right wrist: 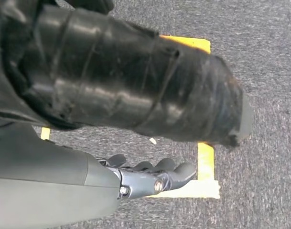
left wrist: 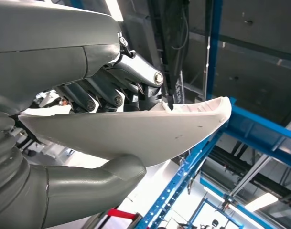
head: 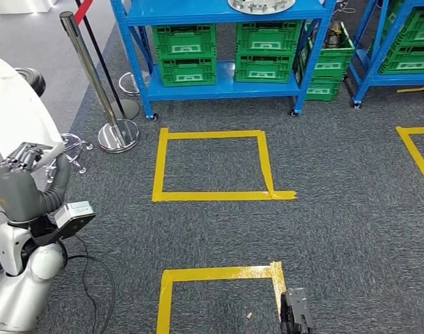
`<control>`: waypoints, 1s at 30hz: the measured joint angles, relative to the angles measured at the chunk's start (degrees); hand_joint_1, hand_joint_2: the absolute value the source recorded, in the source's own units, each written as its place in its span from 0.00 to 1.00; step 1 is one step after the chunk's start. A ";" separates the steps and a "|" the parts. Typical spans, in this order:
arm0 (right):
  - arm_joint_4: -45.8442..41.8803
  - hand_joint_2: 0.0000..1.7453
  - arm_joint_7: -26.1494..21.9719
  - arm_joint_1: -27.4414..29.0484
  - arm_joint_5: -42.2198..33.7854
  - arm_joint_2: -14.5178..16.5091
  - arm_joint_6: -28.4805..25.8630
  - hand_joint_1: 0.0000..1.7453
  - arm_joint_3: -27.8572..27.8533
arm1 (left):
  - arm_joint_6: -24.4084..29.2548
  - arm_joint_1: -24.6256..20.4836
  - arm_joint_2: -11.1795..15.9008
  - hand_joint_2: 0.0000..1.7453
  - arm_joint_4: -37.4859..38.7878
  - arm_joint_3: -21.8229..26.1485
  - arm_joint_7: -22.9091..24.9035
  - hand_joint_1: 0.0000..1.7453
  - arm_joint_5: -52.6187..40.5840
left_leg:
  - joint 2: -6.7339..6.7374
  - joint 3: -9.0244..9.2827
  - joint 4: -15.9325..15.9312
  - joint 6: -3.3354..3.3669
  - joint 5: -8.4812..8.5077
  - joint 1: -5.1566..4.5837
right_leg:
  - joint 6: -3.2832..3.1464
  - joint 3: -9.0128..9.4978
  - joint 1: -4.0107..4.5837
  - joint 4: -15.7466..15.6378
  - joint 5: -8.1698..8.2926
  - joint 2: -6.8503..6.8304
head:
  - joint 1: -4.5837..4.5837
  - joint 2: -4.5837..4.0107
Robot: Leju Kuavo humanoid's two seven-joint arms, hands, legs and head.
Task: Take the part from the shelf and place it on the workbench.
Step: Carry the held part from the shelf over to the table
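While the left hand is gripping the white part at the left side of the head view, dark fingers are lying over the part's upper face and the thick grey thumb is pressing from beneath, so the part is being held raised, clear of the floor. Grey carpet is covering the floor, with yellow tape squares marking bays on it; a second taped square is lying nearer the robot. Blue shelving is standing ahead, carrying green crates on its lowest level and a round metal item on the level above. A chrome stanchion with a red belt is standing left of the shelving. The right hand is hanging over the carpet, next to a corner of yellow tape, fingers lying together and loosely curled, holding nothing.
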 joint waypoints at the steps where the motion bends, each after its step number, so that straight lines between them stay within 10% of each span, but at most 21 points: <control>1: 0.00 0.00 0.00 -0.04 0.06 0.01 -0.08 0.00 0.00 | 0.00 -0.02 0.04 1.00 -0.01 -0.01 0.02 1.00 0.00 | -0.02 0.29 -0.79 0.25 -0.37 -0.12 | 0.29 -0.21 0.06 0.02 0.18 0.00 | 0.02 0.00; 4: 0.00 0.00 0.02 -0.01 0.44 -0.01 -0.33 0.00 0.02 | 0.00 -0.02 0.07 1.00 -0.02 -0.01 0.10 1.00 0.03 | 0.10 0.03 -1.81 1.15 -0.07 0.17 | 1.20 -1.28 0.13 1.11 -0.56 0.09 | 0.12 0.00; 8: 0.02 0.00 0.24 0.09 0.91 -0.02 -0.47 0.00 0.04 | 0.00 0.07 0.02 1.00 -0.01 -0.02 0.16 1.00 0.14 | 0.23 -0.80 -2.01 2.07 0.70 0.29 | 1.87 -7.39 0.04 14.08 -7.28 0.28 | 0.42 0.00; 10: 0.07 0.00 0.34 0.24 1.00 -0.02 -0.54 0.00 0.04 | 0.00 0.25 -0.01 1.00 -0.01 -0.03 0.20 1.00 0.15 | 0.23 -1.13 -1.88 2.10 0.89 0.25 | 1.97 -8.74 0.03 17.17 -7.48 0.27 | 0.43 0.00; 13: 0.09 0.00 0.58 0.18 1.34 -0.02 -0.74 0.00 0.10 | 0.00 0.47 -0.02 1.00 -0.01 -0.03 0.28 1.00 0.16 | 0.20 -1.28 -1.48 1.87 0.90 0.20 | 1.80 -3.72 -0.01 7.54 -2.09 0.26 | 0.44 0.00; 16: 0.09 0.00 0.97 0.05 2.54 0.01 -1.90 0.00 0.49 | 0.00 0.59 0.07 1.00 -0.03 -0.03 0.44 1.00 0.17 | 0.08 -2.12 -0.63 1.51 0.91 -0.27 | 1.45 -0.34 -0.16 0.63 -0.54 0.36 | 0.33 0.00; 24: 0.04 0.00 0.98 -0.10 4.44 0.42 -4.54 0.00 1.75 | 0.00 0.68 0.46 1.00 -0.32 0.03 0.72 1.00 0.17 | -0.14 0.34 -6.67 3.71 4.32 -0.08 | 1.80 -0.24 -0.20 -0.23 -0.71 0.32 | -0.28 0.00; 28: 0.05 0.00 0.96 -0.04 5.05 0.39 -5.18 0.00 2.31 | 0.00 0.81 0.14 1.00 -0.38 0.02 0.98 1.00 0.17 | -1.25 0.37 -8.08 2.87 5.49 1.09 | 3.32 -5.81 -1.12 10.91 -6.01 0.50 | -0.03 0.00; 30: 0.07 0.00 0.95 0.07 5.15 0.33 -5.44 0.00 2.49 | 0.00 1.01 0.03 1.00 -0.38 0.00 0.99 1.00 0.16 | -2.26 -0.71 -6.65 1.50 5.11 2.03 | 4.73 -5.39 -2.10 9.91 -4.29 0.56 | -0.03 0.00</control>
